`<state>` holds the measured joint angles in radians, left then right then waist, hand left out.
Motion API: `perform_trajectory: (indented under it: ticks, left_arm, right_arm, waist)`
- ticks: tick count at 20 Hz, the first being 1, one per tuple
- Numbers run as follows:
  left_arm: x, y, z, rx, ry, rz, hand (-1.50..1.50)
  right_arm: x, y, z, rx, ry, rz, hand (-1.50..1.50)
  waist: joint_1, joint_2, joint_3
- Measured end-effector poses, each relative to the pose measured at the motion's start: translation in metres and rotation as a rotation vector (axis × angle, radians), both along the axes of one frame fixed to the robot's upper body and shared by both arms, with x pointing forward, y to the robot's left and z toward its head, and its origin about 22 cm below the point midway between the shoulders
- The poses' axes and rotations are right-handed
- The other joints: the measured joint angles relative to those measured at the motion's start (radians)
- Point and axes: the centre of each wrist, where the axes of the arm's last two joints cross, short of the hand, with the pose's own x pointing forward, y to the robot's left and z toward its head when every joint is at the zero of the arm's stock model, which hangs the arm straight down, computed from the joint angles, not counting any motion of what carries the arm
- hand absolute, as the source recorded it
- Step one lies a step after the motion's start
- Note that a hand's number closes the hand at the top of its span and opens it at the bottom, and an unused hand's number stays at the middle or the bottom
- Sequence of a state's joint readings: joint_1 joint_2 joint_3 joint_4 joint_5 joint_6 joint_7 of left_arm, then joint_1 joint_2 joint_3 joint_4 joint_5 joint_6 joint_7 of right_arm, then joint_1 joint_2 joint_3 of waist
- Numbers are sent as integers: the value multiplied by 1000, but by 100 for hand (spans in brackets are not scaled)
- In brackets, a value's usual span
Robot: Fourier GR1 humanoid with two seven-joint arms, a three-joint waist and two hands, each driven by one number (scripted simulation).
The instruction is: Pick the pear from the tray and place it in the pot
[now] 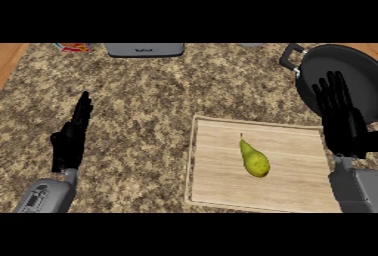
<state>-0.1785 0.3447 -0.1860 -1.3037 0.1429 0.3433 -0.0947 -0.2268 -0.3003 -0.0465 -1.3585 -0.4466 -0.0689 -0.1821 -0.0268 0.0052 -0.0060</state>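
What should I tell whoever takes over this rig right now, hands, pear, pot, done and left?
Left hand: open, resting at the left over the counter, holds nothing.
Right hand: open, fingers straight, over the pot's near rim, holds nothing.
Pear: lying on the wooden tray, stem pointing away.
Pot: far right, beyond the tray.
Done: nothing yet.
Left: grasp the pear, lift it, set it in the pot.

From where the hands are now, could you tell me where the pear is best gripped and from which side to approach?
Grip the pear around its wide lower body, probably from above and from the right. It lies flat on the wooden tray, thin stem end pointing away, so the bulge gives the fingers most to close on. The right hand, open near the pot, is nearer.
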Motion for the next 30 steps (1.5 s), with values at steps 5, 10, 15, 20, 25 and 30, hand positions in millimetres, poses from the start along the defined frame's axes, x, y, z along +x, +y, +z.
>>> perform_trajectory:
  ticks: [5,10,15,20,25,30]
  left_arm:
    - [-3,-13,6,-64,-76,-22,0]
    - [-12,-30,7,-157,-114,-60,0]
    - [-29,-38,17,-196,-128,-75,0]
    - [-39,-40,13,-212,-137,-74,0]
    - [-37,-41,12,-217,-134,-78,0]
    - [-39,-44,8,-215,-138,-93,0]
  right_arm:
    - [1,-40,39,-111,-197,104,150]
    - [-17,-89,46,-457,-134,-28,-150]
    - [-40,-71,18,-480,-235,-2,-150]
    - [-65,-57,41,-526,-295,69,-150]
    - [-71,-51,68,-733,-156,200,-150]
    - [-73,-30,83,-974,48,367,-150]
  waist:
    - [20,-7,5]
    - [24,-6,3]
    - [25,-8,6]
    - [20,-8,5]
    - [22,-7,4]
    - [35,-5,2]
